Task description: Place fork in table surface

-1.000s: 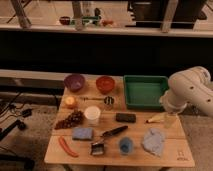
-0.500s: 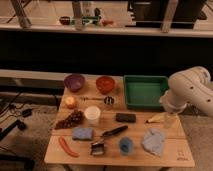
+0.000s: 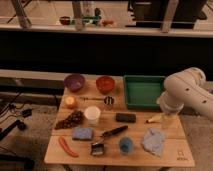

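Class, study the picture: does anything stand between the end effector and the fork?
Yes. The end effector hangs at the picture-right edge of the table surface. A small metal cup sits beside the fork, on the line between them; a black block lies just beside that line.

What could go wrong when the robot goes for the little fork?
The hand hangs at the right edge of the table, beside the green tray, and the fork lies far across. Reaching over, the arm might bump the tray or the orange bowl. The fork is thin, flat and close to a small metal cup, so the hand might knock that cup or slip.
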{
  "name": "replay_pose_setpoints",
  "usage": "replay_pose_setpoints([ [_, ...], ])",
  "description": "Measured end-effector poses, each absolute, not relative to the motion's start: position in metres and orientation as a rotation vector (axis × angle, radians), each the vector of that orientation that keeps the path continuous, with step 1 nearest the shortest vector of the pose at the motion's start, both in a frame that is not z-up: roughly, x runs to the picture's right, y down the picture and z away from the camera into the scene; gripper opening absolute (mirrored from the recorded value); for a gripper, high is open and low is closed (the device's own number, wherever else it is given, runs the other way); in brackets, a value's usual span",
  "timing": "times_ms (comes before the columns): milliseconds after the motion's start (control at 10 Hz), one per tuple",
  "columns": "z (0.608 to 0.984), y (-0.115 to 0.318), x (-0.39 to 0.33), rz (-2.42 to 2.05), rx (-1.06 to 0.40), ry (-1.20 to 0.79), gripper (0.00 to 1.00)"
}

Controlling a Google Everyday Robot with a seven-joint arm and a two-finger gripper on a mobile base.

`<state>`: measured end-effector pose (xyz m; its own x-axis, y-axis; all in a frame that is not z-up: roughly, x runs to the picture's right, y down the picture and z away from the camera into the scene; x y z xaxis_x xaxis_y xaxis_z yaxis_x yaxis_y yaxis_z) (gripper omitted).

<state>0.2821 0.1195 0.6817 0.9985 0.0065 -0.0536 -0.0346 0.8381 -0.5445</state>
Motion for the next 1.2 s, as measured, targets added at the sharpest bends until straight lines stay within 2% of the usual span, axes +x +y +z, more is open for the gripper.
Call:
replay_pose_setpoints([
  [400, 0.678, 0.124, 0.256, -0.025, -0.576, 0.029, 0.8],
  [1200, 0.679, 0.123, 0.256, -0.027, -0.573, 0.032, 0.8],
])
